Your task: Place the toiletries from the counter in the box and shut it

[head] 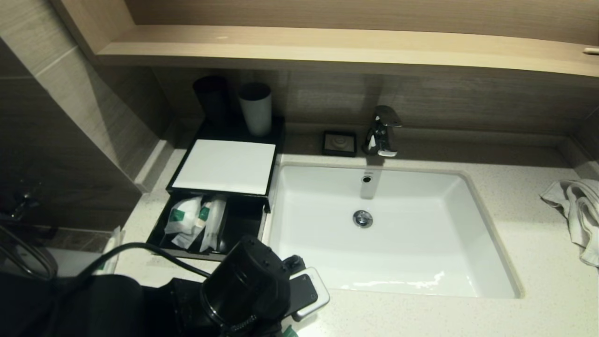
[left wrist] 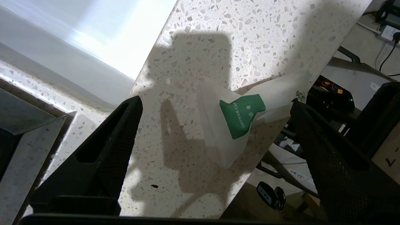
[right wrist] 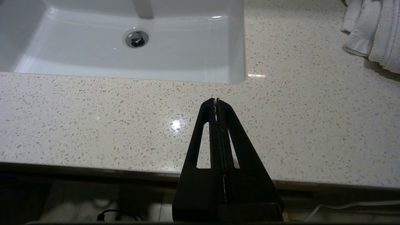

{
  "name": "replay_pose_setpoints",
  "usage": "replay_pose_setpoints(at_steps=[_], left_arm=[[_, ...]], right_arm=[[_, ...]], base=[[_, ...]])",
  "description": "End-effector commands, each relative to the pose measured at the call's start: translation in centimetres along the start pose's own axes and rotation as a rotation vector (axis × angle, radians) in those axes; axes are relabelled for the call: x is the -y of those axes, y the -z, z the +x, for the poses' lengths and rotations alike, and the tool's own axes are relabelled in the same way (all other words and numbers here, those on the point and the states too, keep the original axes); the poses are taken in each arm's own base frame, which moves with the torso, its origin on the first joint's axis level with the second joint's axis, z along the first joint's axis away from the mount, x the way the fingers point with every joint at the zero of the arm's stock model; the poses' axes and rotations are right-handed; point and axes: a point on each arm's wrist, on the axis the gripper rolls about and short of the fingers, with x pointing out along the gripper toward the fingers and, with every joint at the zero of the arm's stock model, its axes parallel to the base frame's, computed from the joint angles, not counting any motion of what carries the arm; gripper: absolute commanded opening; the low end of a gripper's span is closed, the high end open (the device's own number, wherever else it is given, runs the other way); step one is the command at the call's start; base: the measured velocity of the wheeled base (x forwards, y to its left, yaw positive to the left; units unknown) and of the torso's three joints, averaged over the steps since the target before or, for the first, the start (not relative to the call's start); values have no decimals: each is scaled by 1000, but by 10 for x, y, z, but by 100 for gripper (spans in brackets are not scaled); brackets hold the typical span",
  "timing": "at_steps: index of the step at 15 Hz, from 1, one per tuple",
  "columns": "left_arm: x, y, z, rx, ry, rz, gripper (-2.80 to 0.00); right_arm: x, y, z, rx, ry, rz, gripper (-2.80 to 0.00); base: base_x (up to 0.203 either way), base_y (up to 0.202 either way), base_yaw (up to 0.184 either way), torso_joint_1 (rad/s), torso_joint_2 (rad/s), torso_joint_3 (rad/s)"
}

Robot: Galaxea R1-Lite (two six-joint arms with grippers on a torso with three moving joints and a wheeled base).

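Note:
The black box [head: 224, 166] with its white top panel stands left of the sink, its front drawer [head: 243, 220] pulled out. Several whitish packets with green labels [head: 194, 222] lie in the drawer's left half. One more packet [left wrist: 231, 125], marked with a green "shower cap" label, lies on the speckled counter [left wrist: 175, 175] at its front edge. My left gripper [left wrist: 215, 101] hangs open over it, one finger on each side, not touching. In the head view the left arm [head: 248, 285] covers that packet except for a green corner [head: 288, 331]. My right gripper [right wrist: 216, 100] is shut and empty over the counter's front edge.
The white sink basin [head: 468, 243] fills the middle, with a faucet [head: 381, 131] and a black soap dish [head: 339, 142] behind it. Black and white cups [head: 256, 107] stand behind the box. A white towel [head: 575, 210] lies at far right. Another whitish packet [head: 111, 248] sits at the counter's left edge.

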Motion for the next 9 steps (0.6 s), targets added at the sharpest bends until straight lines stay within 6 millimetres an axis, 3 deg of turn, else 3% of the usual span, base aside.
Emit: replay_pose_setpoints(at_steps=[1,9], left_arm=[[0,-2,5,-6,1,3,0],[0,-3,10,-16,4,6,0]], right_arm=[[0,0,0,0,0,0,-280],[0,0,0,0,1,0,-280]], base=[[0,0,0,0,0,0],[0,0,0,0,0,0]])
